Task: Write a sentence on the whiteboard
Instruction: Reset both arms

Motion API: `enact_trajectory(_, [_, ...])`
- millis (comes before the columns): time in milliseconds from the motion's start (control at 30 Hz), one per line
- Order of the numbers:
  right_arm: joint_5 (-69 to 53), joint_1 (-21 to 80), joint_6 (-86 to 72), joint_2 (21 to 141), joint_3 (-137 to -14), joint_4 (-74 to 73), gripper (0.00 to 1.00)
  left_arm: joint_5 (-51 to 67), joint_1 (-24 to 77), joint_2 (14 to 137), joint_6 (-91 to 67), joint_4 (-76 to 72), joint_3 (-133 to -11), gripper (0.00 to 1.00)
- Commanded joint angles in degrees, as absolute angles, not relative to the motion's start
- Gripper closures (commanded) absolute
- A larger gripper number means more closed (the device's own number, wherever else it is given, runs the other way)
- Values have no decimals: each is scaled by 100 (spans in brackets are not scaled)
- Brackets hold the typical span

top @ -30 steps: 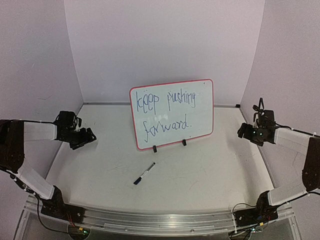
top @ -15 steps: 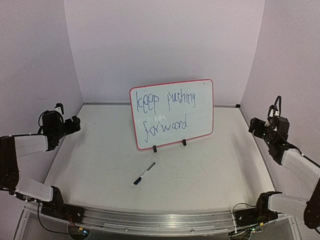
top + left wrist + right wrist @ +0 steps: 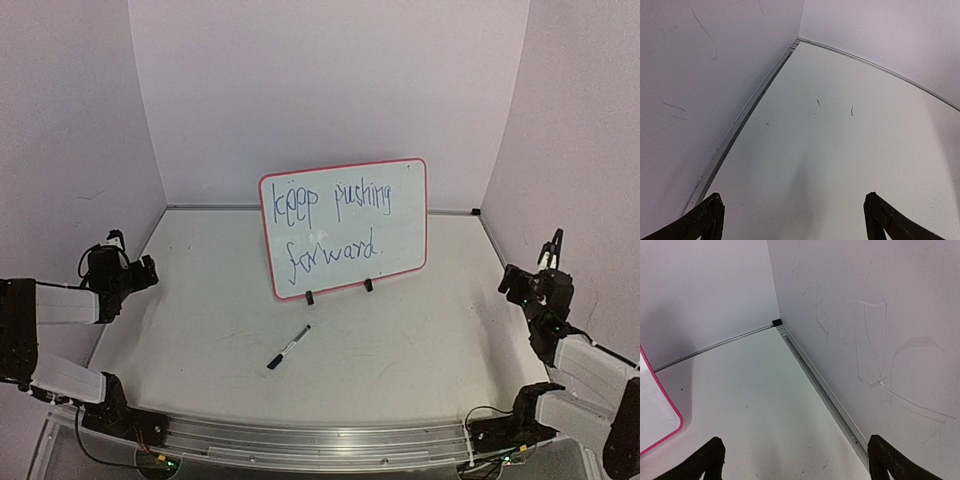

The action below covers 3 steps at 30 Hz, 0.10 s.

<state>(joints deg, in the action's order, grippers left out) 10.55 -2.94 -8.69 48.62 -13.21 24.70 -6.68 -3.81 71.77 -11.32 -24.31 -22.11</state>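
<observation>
Top external view gives us one whiteboard, standing on its two black clip feet toward the back middle of the table. On it we count one sentence in blue marker, set in two lines: "keep pushing" above and "forward." below. One marker pen lies flat on the table in front of the board, apart from it, with its darker end nearer the arms.

We see two arms. The left gripper hangs by the left wall and the right gripper by the right wall, each well apart from the board and the pen.

From the left wrist camera, we see two fingertips, one in each bottom corner. The claw is spread wide, with only bare table between them. The right wrist camera shows the same wide spread, two fingertips with nothing held. One pink-rimmed corner of the whiteboard shows at that view's left edge.
</observation>
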Motion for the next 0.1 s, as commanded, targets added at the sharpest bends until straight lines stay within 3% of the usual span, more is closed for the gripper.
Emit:
enact_trajectory(0, [1227,-308,-821,4843,-1321,2896,5,-800,-378,7191,-1000,-2806,-2116,4])
enact_trajectory(67, [1227,-308,-820,4866,-1302,2912,5,-798,-379,7183,-995,-2844,-2092,3])
